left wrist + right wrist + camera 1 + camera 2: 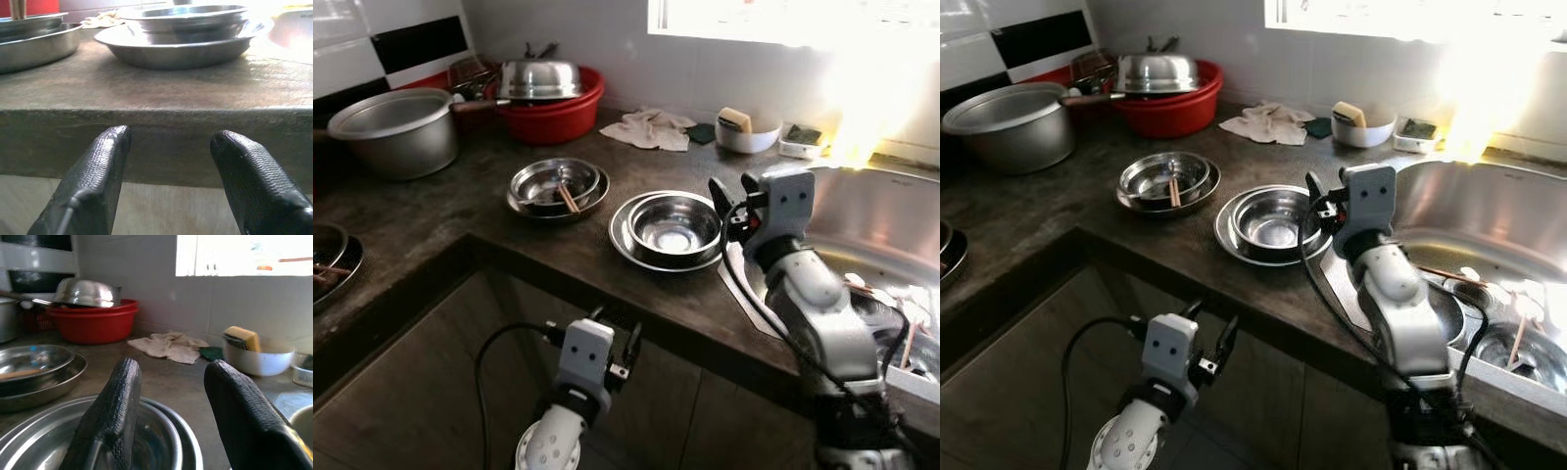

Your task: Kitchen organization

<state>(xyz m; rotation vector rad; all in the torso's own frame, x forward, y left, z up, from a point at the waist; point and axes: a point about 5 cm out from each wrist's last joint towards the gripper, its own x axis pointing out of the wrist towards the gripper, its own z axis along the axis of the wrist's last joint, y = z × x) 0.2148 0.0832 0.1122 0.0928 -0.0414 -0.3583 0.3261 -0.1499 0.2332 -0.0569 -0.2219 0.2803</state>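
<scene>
Head views show a dark stone countertop (460, 220) under white wall tiles and a bright window, with a steel sink (881, 211) at the right. Near the sink, a steel bowl (674, 227) sits nested in a plate; the right gripper (171, 411) hovers over its rim, fingers spread. Another bowl (555, 182) holds chopsticks. Below the counter edge, the left gripper (168, 183) is spread, empty.

Three sets of steel dishes sit on the dark countertop (431, 206) — a bowl nested in a plate (666, 231) right beside the sink (876, 211), another bowl-in-plate stack (556, 186) with chopsticks (568, 198) lying inside, upright, nearer the red basin (553, 116), and a third at the far left
</scene>
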